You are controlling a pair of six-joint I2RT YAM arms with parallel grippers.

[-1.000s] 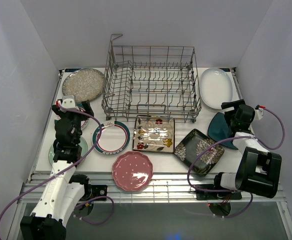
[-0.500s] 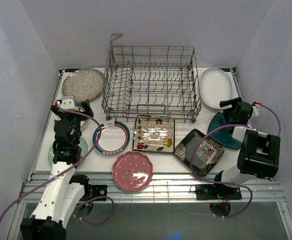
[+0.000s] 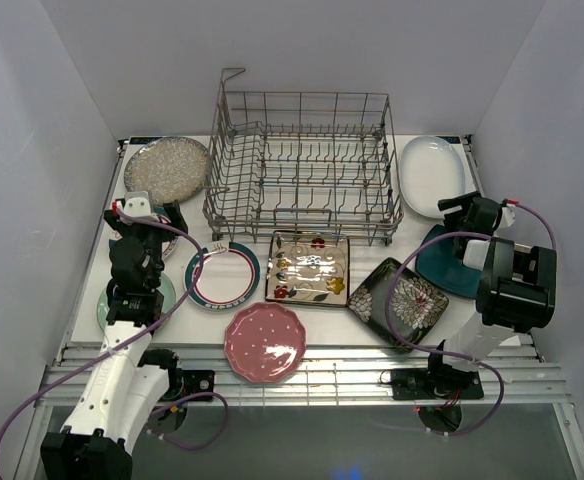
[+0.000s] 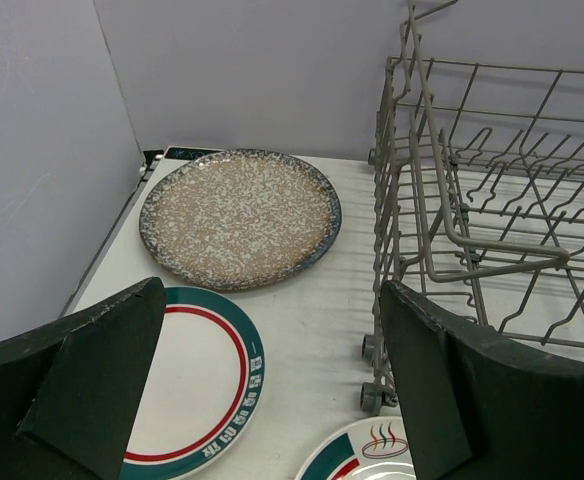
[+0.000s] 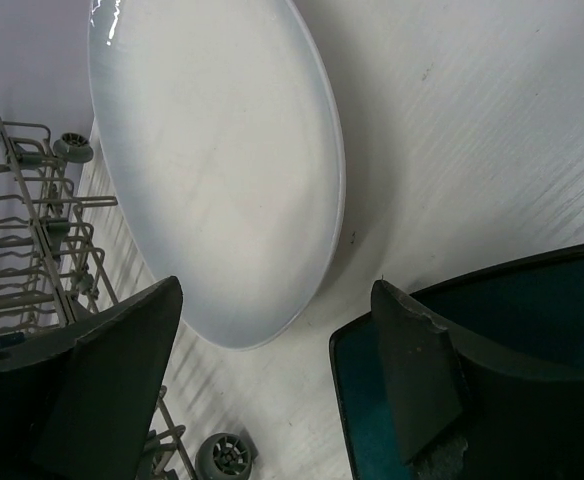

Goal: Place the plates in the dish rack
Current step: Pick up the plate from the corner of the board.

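Note:
The grey wire dish rack [image 3: 302, 165] stands empty at the back middle. Plates lie flat around it: speckled round [image 3: 167, 168], white oval [image 3: 432, 175], teal [image 3: 450, 262], black floral square [image 3: 400, 302], cream floral square [image 3: 309, 267], teal-rimmed white [image 3: 222, 275], pink scalloped [image 3: 265, 342]. My left gripper [image 3: 144, 215] hangs open and holds nothing, over a teal-and-red-rimmed plate [image 4: 197, 385] with the speckled plate [image 4: 240, 215] ahead. My right gripper [image 5: 275, 290] is open above the bare gap between the white oval plate [image 5: 217, 160] and the teal plate [image 5: 512, 330].
A pale green plate [image 3: 105, 305] lies partly under the left arm. The rack's near corner and a wheel [image 5: 222, 455] sit just left of the right gripper. Grey walls close in on both sides. Slatted rails [image 3: 312, 375] run along the table's front edge.
The right gripper has swung toward the back, from over the teal plate to the near end of the white oval plate, its jaws narrowing slightly. The left arm has barely moved.

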